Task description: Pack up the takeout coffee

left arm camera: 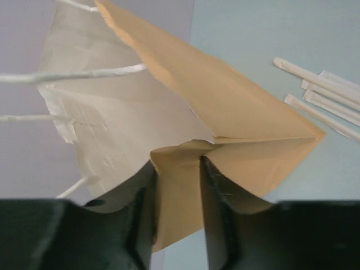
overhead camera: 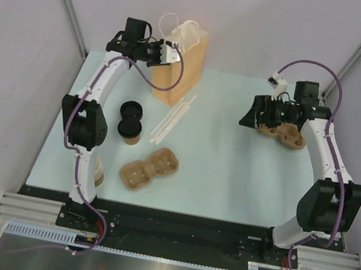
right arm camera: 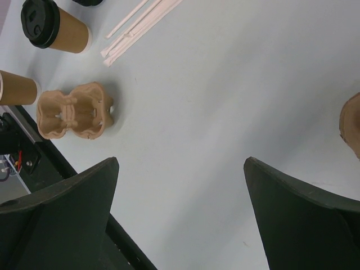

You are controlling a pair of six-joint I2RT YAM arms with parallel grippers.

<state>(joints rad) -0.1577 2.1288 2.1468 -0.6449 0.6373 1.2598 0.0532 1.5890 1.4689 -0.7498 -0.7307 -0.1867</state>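
Observation:
The takeout coffee [overhead camera: 129,130], a tan cup with a black lid, stands left of centre on the table; it also shows in the right wrist view [right arm camera: 54,28]. My left gripper [overhead camera: 165,54] is at the back, closing around the upper edge of the brown paper bag [overhead camera: 184,66]. In the left wrist view the fingers [left arm camera: 177,160] are still apart, with the bag's edge between them. My right gripper [overhead camera: 252,116] is open and empty above the right of the table, beside a pulp cup carrier [overhead camera: 287,135]. Its jaws [right arm camera: 180,160] stand wide apart over bare table.
A spare black lid [overhead camera: 131,109] lies just behind the coffee. A second pulp carrier [overhead camera: 150,169] sits in front of it, also seen by the right wrist [right arm camera: 76,111]. Wrapped straws [overhead camera: 172,120] lie near the bag. A stack of lidless cups [overhead camera: 98,175] stands by the left arm's base.

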